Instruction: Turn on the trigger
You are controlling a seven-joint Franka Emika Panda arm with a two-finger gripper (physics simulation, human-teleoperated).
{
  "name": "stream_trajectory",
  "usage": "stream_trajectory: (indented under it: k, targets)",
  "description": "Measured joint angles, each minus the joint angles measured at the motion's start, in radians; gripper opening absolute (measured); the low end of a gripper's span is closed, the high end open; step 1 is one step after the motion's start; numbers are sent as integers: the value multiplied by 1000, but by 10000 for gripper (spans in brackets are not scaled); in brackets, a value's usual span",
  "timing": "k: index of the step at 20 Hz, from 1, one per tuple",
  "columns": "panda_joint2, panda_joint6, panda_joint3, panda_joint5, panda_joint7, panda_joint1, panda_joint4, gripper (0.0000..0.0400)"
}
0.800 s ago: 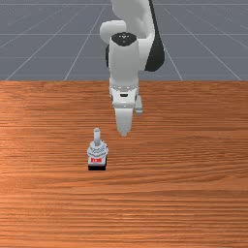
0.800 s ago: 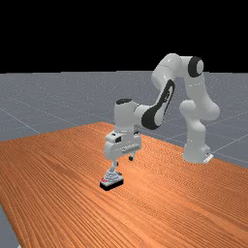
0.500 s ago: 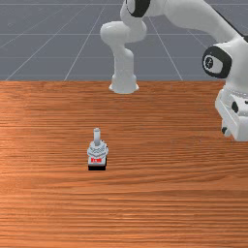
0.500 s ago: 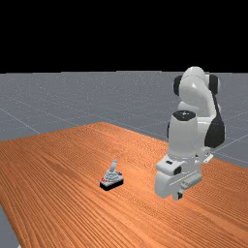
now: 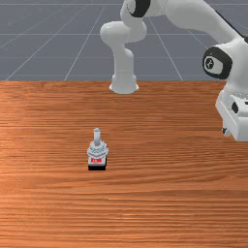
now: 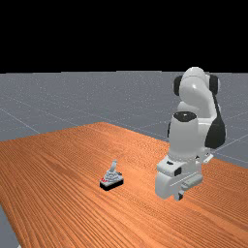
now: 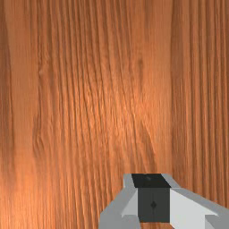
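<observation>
The gripper (image 5: 224,131) hangs at the front view's right edge, its fingertips partly behind the hand. It also appears, right of the middle, in the far view (image 6: 179,195). In the wrist view the two fingers meet at the dark pads of the gripper (image 7: 153,197), shut with nothing held. A small joystick (image 5: 97,151) stands well to the front view's left of the hand, untouched. It has a black base, a grey body with a red mark and an upright grey stick. In the far view the joystick (image 6: 112,179) is left of the hand, its stick slightly tilted.
The wooden table (image 5: 160,193) stretches between the joystick and the hand. Behind it in the front view stands the arm's base (image 5: 124,80). Grey floor lies past the table's back edge.
Against the oldest pictures, my hand has moved from near the joystick far to the front view's right. Since half a second ago it has barely moved. The joystick stands where it was.
</observation>
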Motion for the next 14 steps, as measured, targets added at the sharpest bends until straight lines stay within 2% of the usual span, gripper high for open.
stream_trajectory:
  k: [14]
  targets:
    - [14,-6,-4,-11,-6,4,10,0]
